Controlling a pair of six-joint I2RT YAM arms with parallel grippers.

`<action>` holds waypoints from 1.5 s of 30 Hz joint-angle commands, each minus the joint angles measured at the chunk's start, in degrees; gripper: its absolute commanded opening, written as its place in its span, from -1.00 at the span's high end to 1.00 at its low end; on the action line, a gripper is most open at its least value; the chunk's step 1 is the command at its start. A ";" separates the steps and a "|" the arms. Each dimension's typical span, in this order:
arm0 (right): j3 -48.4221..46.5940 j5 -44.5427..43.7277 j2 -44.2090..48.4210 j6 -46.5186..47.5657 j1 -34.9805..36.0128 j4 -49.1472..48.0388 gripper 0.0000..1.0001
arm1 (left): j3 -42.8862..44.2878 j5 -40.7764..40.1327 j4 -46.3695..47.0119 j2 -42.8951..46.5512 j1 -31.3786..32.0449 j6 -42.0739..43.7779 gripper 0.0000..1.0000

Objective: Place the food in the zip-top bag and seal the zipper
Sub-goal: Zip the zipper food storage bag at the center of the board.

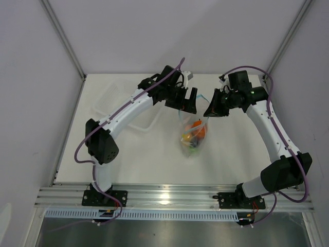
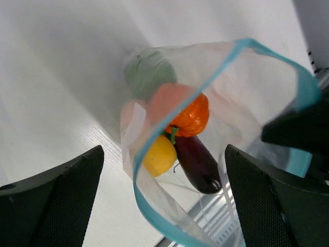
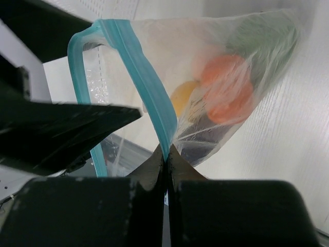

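The clear zip-top bag [image 1: 194,135] hangs lifted over the table with the food in its bottom. In the left wrist view I look down into its open mouth at the orange pumpkin [image 2: 191,115], yellow lemon [image 2: 159,154], purple eggplant [image 2: 198,163], pink peach [image 2: 165,99] and a green piece [image 2: 149,72]. The teal zipper [image 2: 149,203] curves round the mouth. My right gripper [image 3: 165,154] is shut on the zipper strip [image 3: 144,77] at one edge of the mouth. My left gripper [image 2: 164,206] is open, its fingers [image 2: 56,200] on either side of the mouth's other rim.
A clear rigid tray [image 1: 109,99] lies at the back left of the white table, under the left arm. Grey walls close in the table on the left, back and right. An aluminium rail [image 1: 169,198] runs along the near edge.
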State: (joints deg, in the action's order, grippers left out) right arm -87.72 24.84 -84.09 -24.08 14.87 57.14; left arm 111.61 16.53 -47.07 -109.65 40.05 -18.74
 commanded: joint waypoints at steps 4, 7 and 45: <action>-1.92 2.23 -0.28 2.89 0.33 0.95 1.00 | 9.41 0.07 -5.31 -6.45 -1.73 2.31 -0.99; -2.98 1.27 -0.81 3.51 0.24 1.30 1.00 | 8.71 3.06 -4.79 -6.20 -2.96 0.82 -0.76; 9.06 -10.42 28.87 1.49 14.39 2.01 -0.68 | -33.13 8.60 24.92 25.01 1.08 -44.71 0.99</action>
State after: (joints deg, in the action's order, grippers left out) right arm -81.08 18.22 -58.65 -20.73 28.27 61.65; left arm 77.97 25.32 -25.69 -85.84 40.12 -60.05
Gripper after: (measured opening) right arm 0.837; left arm 0.005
